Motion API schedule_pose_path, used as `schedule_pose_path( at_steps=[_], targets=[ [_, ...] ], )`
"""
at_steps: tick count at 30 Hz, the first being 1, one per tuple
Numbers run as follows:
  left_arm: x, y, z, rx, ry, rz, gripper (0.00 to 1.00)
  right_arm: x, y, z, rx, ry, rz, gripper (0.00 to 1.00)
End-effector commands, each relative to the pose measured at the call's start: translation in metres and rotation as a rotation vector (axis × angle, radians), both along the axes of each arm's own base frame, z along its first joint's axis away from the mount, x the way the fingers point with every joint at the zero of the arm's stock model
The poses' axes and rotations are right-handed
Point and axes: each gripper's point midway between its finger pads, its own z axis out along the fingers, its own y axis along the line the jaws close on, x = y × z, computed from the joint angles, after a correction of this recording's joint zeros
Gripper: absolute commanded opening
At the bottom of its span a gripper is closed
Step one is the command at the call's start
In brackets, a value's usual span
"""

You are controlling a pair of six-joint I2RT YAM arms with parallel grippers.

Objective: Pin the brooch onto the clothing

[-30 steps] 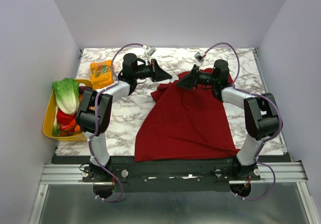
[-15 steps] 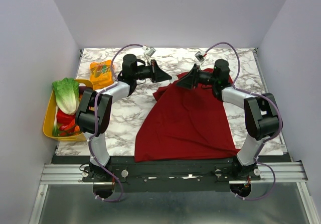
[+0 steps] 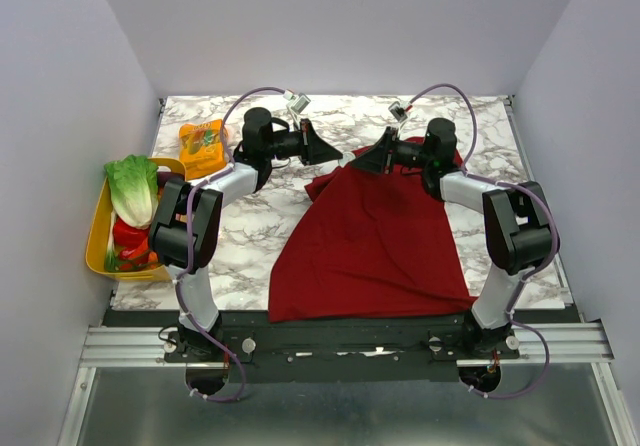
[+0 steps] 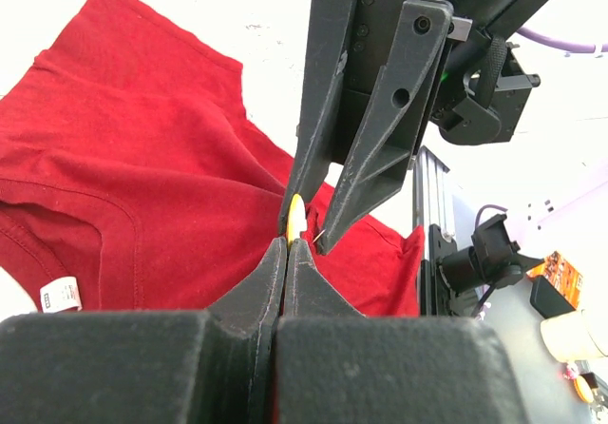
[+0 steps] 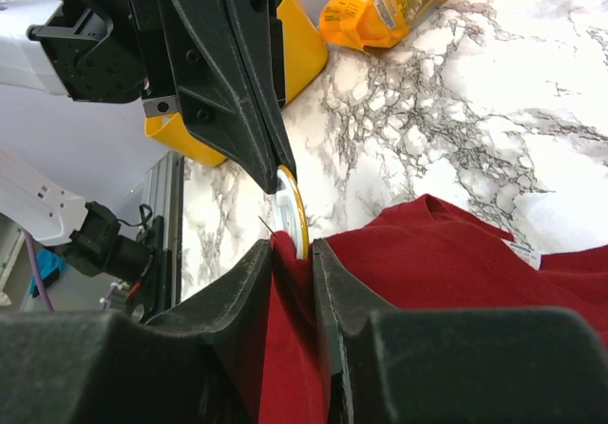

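Observation:
The dark red clothing (image 3: 370,246) lies spread on the marble table, with its collar end lifted toward the two grippers. My left gripper (image 3: 338,153) is shut on the brooch (image 4: 296,213), whose yellow-rimmed edge pokes out past the fingertips. My right gripper (image 3: 357,165) meets it tip to tip. In the right wrist view the right gripper (image 5: 293,250) pinches a raised fold of the clothing (image 5: 456,253), and the brooch (image 5: 296,207) sits pressed against that fold between the jaws. A thin pin sticks out beside the fold. The white collar label (image 4: 59,294) shows at the right.
An orange snack packet (image 3: 203,144) lies at the table's back left. A yellow basket (image 3: 97,236) with lettuce (image 3: 133,188) and red vegetables hangs off the left edge. Bare marble surrounds the shirt on the left and back.
The right gripper's jaws have narrowed on the fold and the brooch's edge. Its tip has barely moved. The left gripper has stayed shut and still.

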Motion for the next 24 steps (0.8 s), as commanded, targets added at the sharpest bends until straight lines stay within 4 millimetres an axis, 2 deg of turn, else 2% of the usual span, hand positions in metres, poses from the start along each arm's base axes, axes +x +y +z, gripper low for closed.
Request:
schedule_pose_path(
  at_steps=[1, 8, 11, 15, 24],
  targets=[
    [-0.009, 0.0, 0.021, -0.025, -0.057, -0.019, 0.0, -0.001, 0.006, 0.013, 0.023, -0.052, 0.046, 0.34],
    [-0.012, -0.003, 0.023, -0.026, -0.057, -0.029, 0.0, 0.0, 0.01, 0.01, 0.019, -0.034, 0.057, 0.35],
    [-0.013, -0.004, 0.026, -0.029, -0.061, -0.03, 0.0, 0.0, 0.011, 0.008, 0.017, -0.031, 0.057, 0.32],
    [-0.016, -0.006, 0.027, -0.029, -0.063, -0.039, 0.0, 0.0, 0.012, 0.008, 0.016, -0.033, 0.057, 0.23],
    [-0.024, -0.015, 0.027, -0.024, -0.066, -0.058, 0.0, 0.0, 0.014, 0.009, 0.014, -0.03, 0.053, 0.19]
  ],
)
